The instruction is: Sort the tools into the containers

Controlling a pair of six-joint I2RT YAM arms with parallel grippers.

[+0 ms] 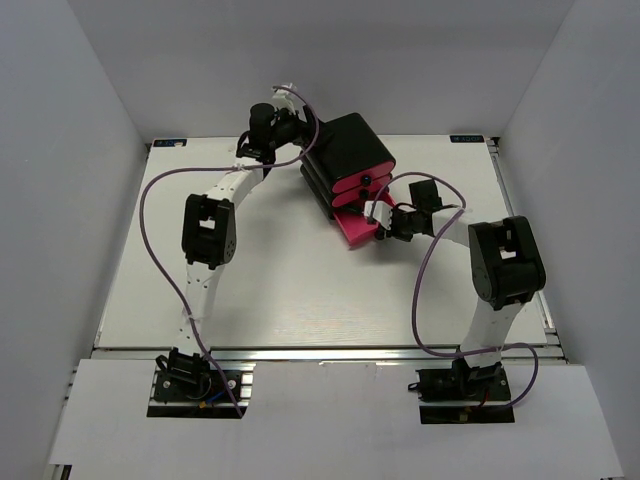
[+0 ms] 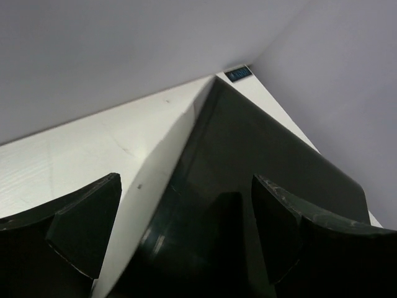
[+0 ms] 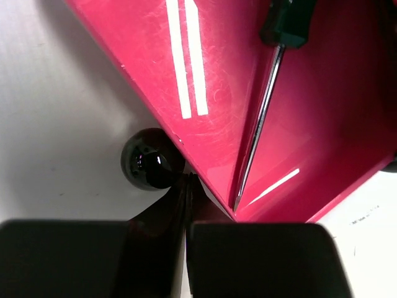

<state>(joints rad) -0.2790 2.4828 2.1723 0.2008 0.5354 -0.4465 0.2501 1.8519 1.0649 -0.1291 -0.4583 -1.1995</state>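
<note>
The black box (image 1: 348, 138) with pink drawers stands at the back centre. Its bottom drawer (image 1: 356, 232) is pulled out. In the right wrist view a thin screwdriver (image 3: 259, 121) with a black handle lies inside this pink drawer (image 3: 186, 56). My right gripper (image 3: 188, 181) is shut, with its tips against the drawer front beside the round black knob (image 3: 149, 165); it also shows in the top view (image 1: 384, 228). My left gripper (image 1: 298, 145) is open at the box's back left, with the box's dark wall (image 2: 248, 155) between its fingers (image 2: 80, 230). Other tools are out of view.
The two upper drawers (image 1: 362, 178) are closed. White walls enclose the table (image 1: 280, 290) at the back and both sides. Purple cables (image 1: 150, 230) loop over the table by each arm.
</note>
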